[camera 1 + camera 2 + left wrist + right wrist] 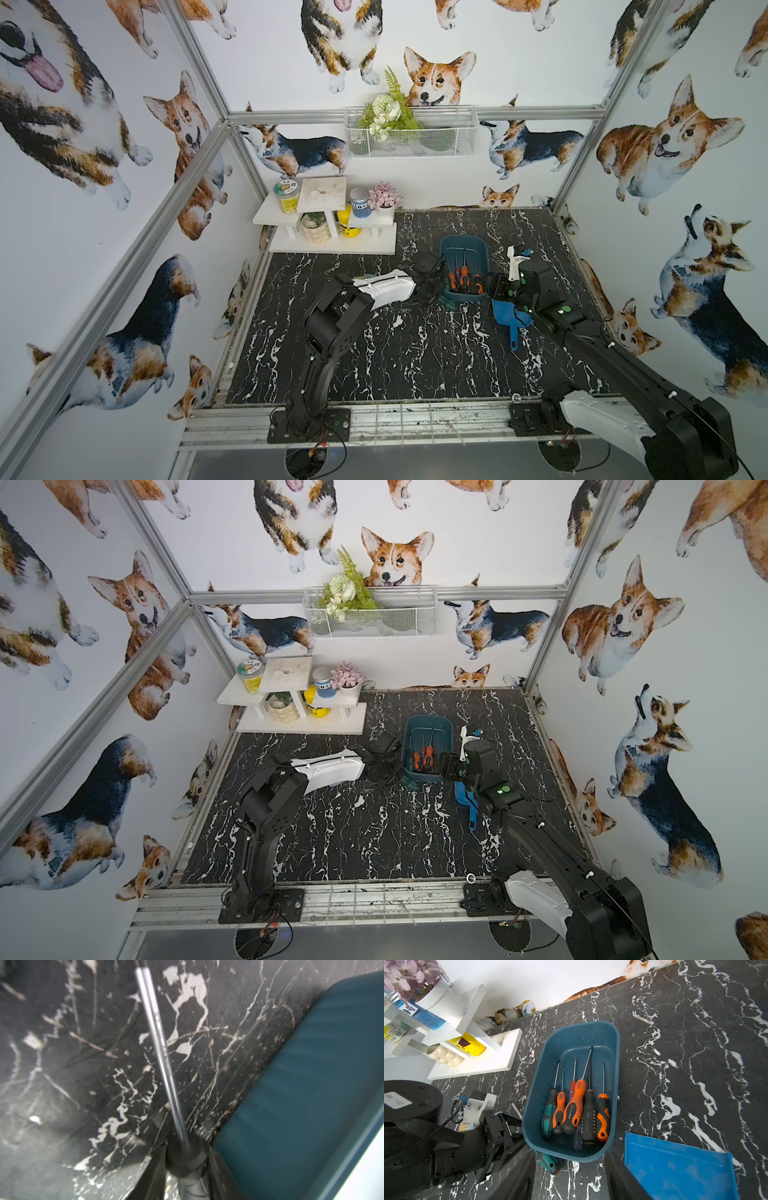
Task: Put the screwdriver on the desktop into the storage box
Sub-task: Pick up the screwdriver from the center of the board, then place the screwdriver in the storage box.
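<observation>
Teal box [464,243] mid-tabletop [395,353] in both top views, handles inside hard to count, one blue dustpan [505,316] beside | left wrist: one screwdriver [162,1053] on tabletop just beside box, left gripper [187,1153] jaws narrow, pinching its handle | right wrist: seven screwdrivers [574,1105] in box, eighth outside; right gripper [570,1152] jaws wide apart.
</observation>
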